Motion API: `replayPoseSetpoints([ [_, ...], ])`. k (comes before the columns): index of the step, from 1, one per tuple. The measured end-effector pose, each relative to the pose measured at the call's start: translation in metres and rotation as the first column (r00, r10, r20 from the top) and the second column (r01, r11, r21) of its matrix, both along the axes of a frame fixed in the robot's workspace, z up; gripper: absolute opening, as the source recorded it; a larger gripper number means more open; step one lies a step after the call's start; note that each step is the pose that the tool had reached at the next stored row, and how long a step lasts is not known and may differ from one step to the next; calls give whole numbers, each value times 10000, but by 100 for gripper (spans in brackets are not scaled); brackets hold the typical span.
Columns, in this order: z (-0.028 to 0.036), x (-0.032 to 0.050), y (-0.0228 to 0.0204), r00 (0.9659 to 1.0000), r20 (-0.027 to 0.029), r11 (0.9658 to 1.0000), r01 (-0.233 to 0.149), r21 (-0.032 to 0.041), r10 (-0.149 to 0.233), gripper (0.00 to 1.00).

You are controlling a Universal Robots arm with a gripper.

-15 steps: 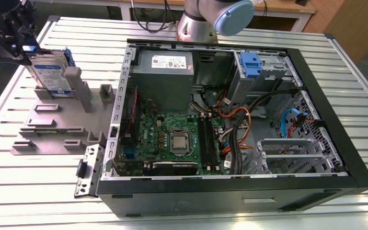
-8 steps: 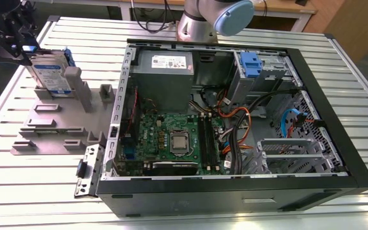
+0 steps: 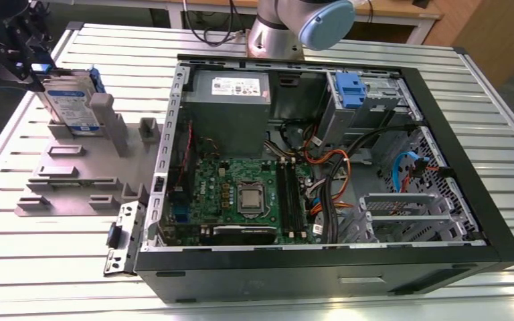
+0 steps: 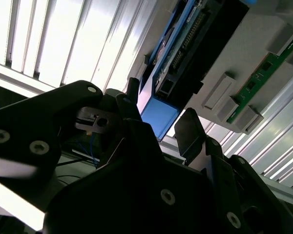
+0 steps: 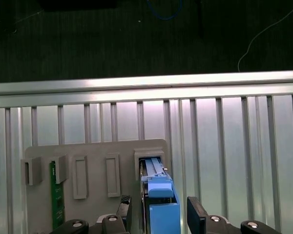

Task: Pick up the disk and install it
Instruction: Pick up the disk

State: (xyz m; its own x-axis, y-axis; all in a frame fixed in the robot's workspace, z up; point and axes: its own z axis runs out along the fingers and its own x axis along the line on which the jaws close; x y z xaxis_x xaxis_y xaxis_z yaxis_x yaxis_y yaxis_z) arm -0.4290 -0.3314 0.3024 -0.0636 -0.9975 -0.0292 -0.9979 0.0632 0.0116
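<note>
The disk (image 3: 67, 103), silver with a white-and-blue label and blue side rails, stands on edge in a slot of the grey fixture (image 3: 69, 177) at the exterior view's left. My black gripper (image 3: 35, 67) is at the disk's upper end. In both wrist views the blue end of the disk (image 5: 161, 209) (image 4: 158, 117) lies between the two fingers (image 5: 198, 217). My gripper (image 5: 163, 217) (image 4: 158, 122) is open and straddles it, with a small gap showing beside one finger (image 4: 190, 131).
An open computer case (image 3: 471, 221) takes up the middle of the slatted aluminium table (image 3: 25, 267), with a blue clip (image 3: 351, 90) in its drive bay and a grey metal box (image 3: 230, 100) at the back. A green memory stick (image 5: 57, 195) stands in another fixture slot. The arm's base (image 3: 297, 27) rises behind the case.
</note>
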Motion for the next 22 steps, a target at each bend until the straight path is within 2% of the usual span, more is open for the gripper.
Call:
replayPoseSetpoints([
  [6, -14, -14, 0, 9992, 1, 9992, -390, 2, 390, 56],
  [10, -38, -16, 1, 9991, 3, 9991, -415, 24, 415, 56],
  [16, -73, -19, -1, 9981, 0, 9981, -611, 24, 611, 56],
  [22, -106, -27, 0, 9981, -1, 9981, -612, 24, 612, 56],
])
